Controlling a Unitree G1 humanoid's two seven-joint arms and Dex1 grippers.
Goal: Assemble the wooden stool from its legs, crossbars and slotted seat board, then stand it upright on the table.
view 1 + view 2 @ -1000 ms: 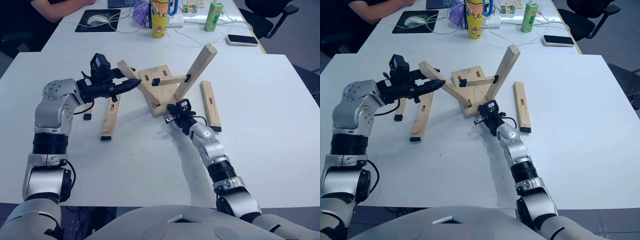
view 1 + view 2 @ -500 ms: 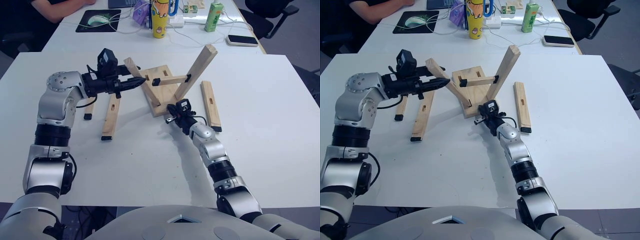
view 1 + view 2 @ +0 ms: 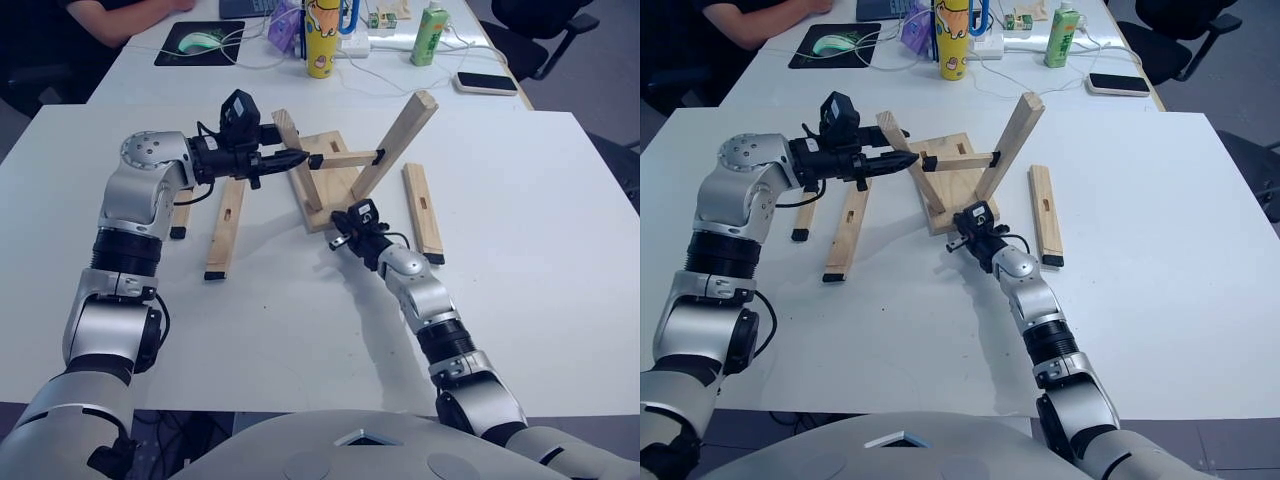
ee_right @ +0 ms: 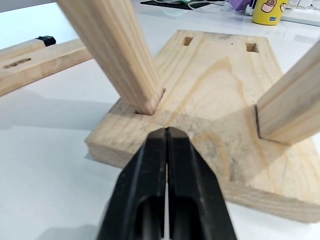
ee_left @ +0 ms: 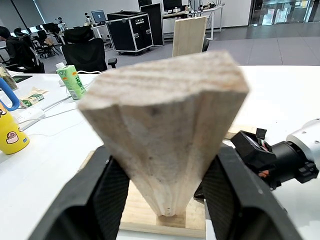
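The left gripper (image 3: 292, 157) has been carrying its pale, square-cut wooden leg (image 3: 308, 186) rightward, and the leg is now standing steeper in its slot. Its fingers (image 5: 107, 192) are clamping the leg's flat sides, close to the crossbar (image 3: 345, 158). The flat, grainy seat board (image 3: 338, 188) is lying on the white table (image 3: 520, 250), with a second leg (image 3: 402, 135) leaning up from it. The right gripper (image 4: 166, 132) is staying pressed together and empty, its tip at the board's near edge.
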